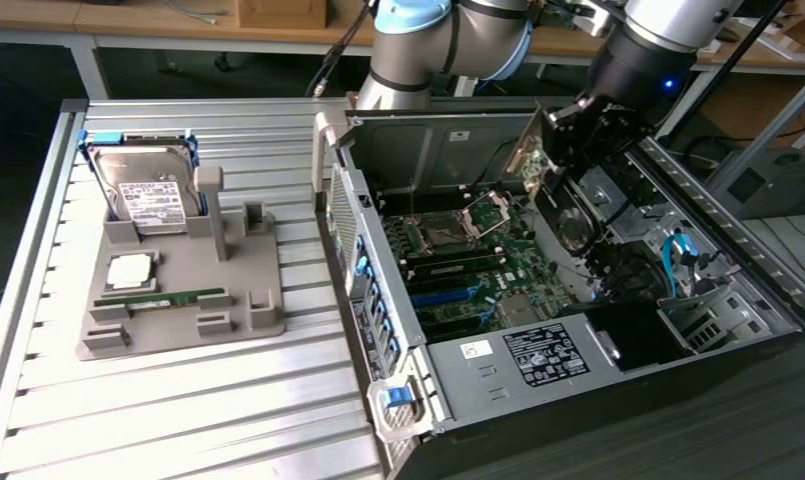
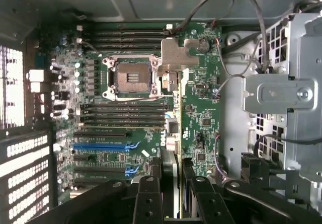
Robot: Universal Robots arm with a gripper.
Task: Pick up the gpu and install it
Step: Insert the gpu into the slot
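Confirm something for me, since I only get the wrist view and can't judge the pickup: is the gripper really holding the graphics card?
Observer: Yes. In the exterior view the gripper is shut on the graphics card, which hangs on edge with its round fan facing the camera.
Operator: Where is it hanging?
Observer: Inside the open computer case, above the motherboard. I can't tell whether it touches the board.
Operator: What sits outside the case?
Observer: A grey tray on the exterior view's left holds the hard drive and a memory stick.
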